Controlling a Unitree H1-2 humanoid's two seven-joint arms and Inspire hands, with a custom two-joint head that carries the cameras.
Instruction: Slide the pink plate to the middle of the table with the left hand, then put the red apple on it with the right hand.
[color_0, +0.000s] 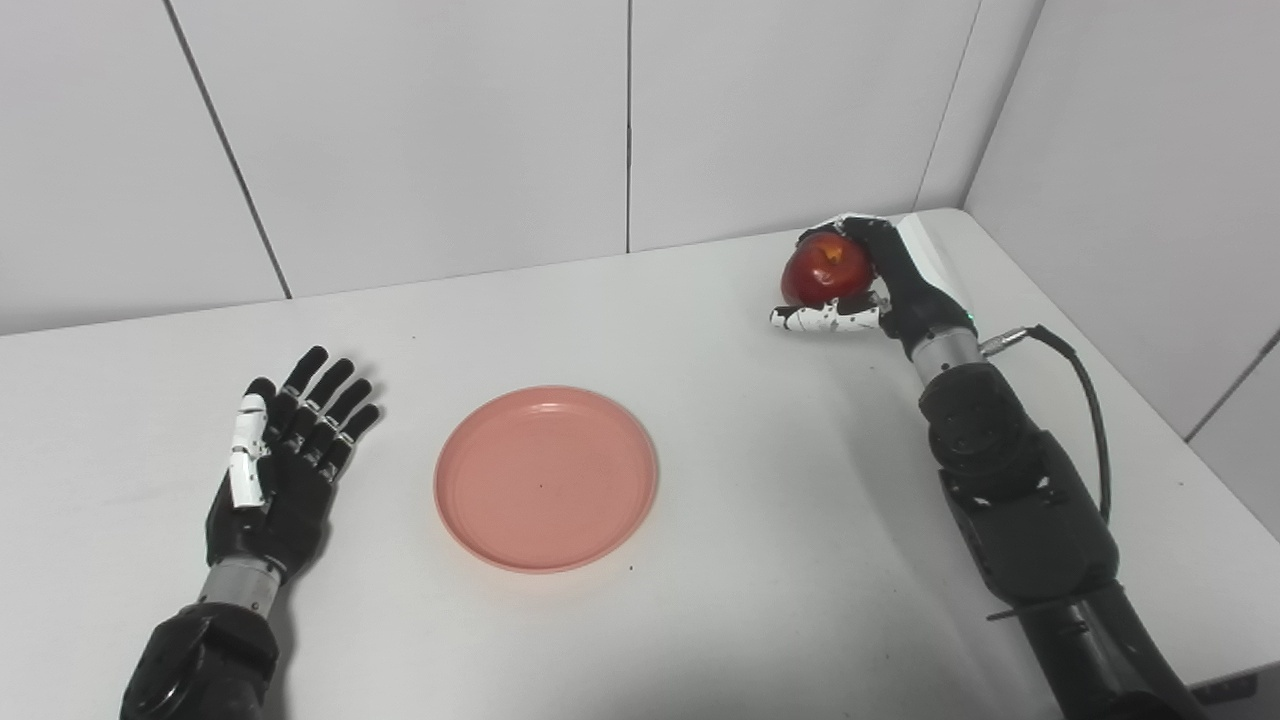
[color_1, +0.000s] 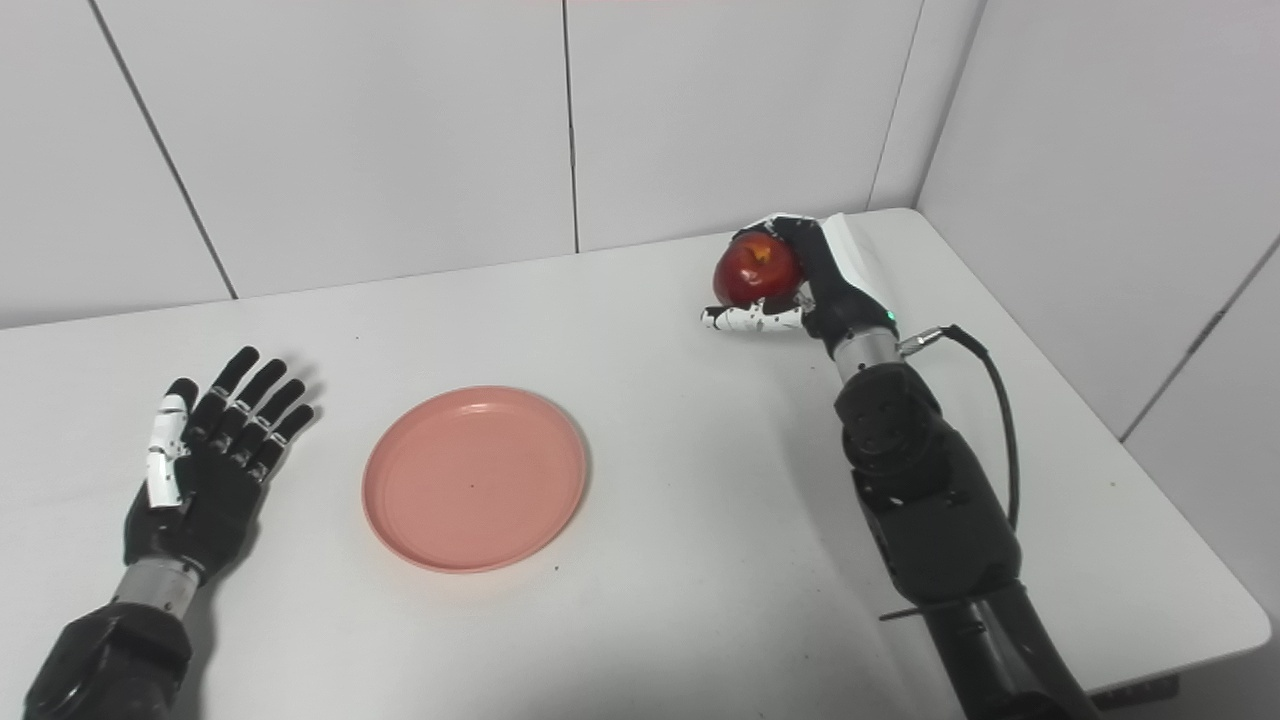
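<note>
The pink plate (color_0: 545, 478) lies flat near the middle of the white table (color_0: 700, 330), with nothing on it. My left hand (color_0: 280, 455) rests palm up to the left of the plate, fingers spread, a short gap away from its rim. At the far right of the table, the red apple (color_0: 826, 268) is wrapped by my right hand (color_0: 880, 285): fingers curl over its top and far side, the thumb lies under its near side. Whether the apple still touches the table I cannot tell.
White wall panels (color_0: 630, 120) close off the back and right side of the table. The table's right edge (color_0: 1180, 450) runs close beside my right arm, whose black cable (color_0: 1085, 390) loops out toward it.
</note>
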